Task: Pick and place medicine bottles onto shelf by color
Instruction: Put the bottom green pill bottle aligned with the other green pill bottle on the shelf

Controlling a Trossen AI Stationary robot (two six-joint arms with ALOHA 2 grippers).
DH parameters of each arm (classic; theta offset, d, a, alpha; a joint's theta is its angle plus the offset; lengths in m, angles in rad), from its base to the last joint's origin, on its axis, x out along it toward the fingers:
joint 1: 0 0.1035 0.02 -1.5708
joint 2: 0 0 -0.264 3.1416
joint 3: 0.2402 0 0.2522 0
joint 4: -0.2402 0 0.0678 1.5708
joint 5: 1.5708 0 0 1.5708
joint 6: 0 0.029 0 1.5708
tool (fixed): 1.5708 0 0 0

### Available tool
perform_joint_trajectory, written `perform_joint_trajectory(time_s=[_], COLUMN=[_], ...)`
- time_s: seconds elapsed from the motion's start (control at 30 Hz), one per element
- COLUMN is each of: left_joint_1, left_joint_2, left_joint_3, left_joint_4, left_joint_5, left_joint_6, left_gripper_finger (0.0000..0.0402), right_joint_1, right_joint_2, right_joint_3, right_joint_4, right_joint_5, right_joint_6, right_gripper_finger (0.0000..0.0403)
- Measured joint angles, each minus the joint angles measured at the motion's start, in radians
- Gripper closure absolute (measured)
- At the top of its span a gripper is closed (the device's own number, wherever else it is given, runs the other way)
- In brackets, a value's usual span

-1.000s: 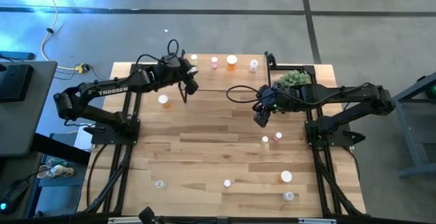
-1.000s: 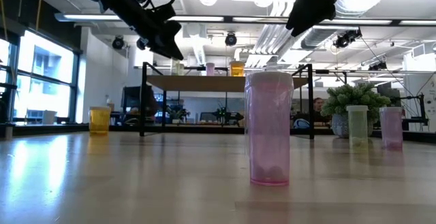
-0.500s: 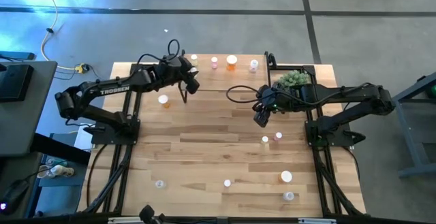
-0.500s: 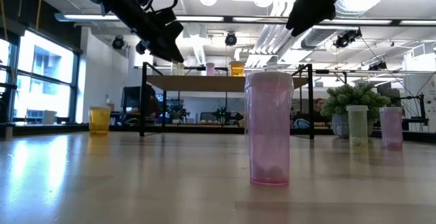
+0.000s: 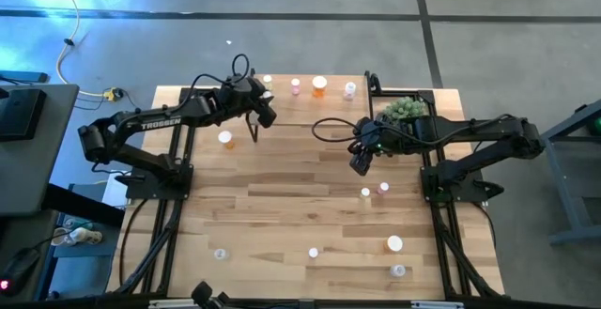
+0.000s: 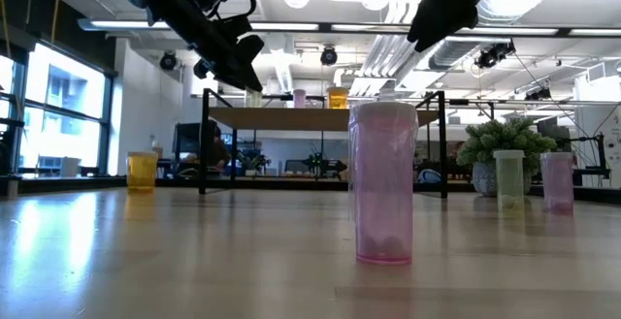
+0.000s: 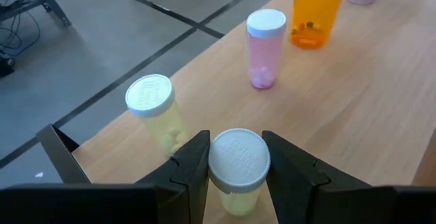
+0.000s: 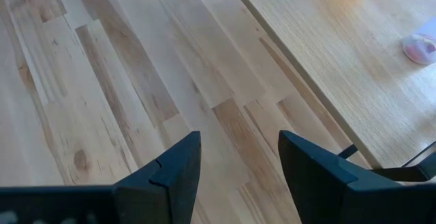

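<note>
The shelf, a light-wood board on black legs, stands at the table's far side. On it stand a yellowish bottle, a pink one, an orange one and a pale one. My left gripper is over the shelf's left end, shut on a yellowish white-capped bottle. My right gripper is open and empty above the table, just near of the shelf's right part. More bottles stand upright on the table, among them a yellow one. My left gripper pinches the yellowish bottle between its two fingers at the white cap, one finger on each side. The fingers come from above, slanting toward the table's far side. The bottle hangs upright below them, over the shelf board.
Several bottles stand on the table's near right part: a pale one, a pink one, a wide one, others. A green plant sits by the shelf's right end.
My left gripper, still shut on the yellowish bottle, has stayed almost still over the shelf's left end.
</note>
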Motion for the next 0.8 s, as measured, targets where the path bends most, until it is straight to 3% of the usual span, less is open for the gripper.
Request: perform_joint_trajectory(time_s=[0.43,0.8], left_joint_1=[0.0,0.0], left_joint_2=[0.004,0.002], left_joint_3=[-0.004,-0.003], left_joint_4=[0.026,0.033], left_joint_5=[0.008,-0.044], left_joint_6=[0.011,0.011], left_gripper_finger=[0.0241,0.021], right_joint_1=[0.0,0.0], right_joint_2=[0.0,0.0], right_joint_3=[0.0,0.0], right_joint_4=[0.0,0.0], right_joint_5=[0.0,0.0], right_joint_6=[0.0,0.0], right_gripper_finger=[0.0214,0.0214])
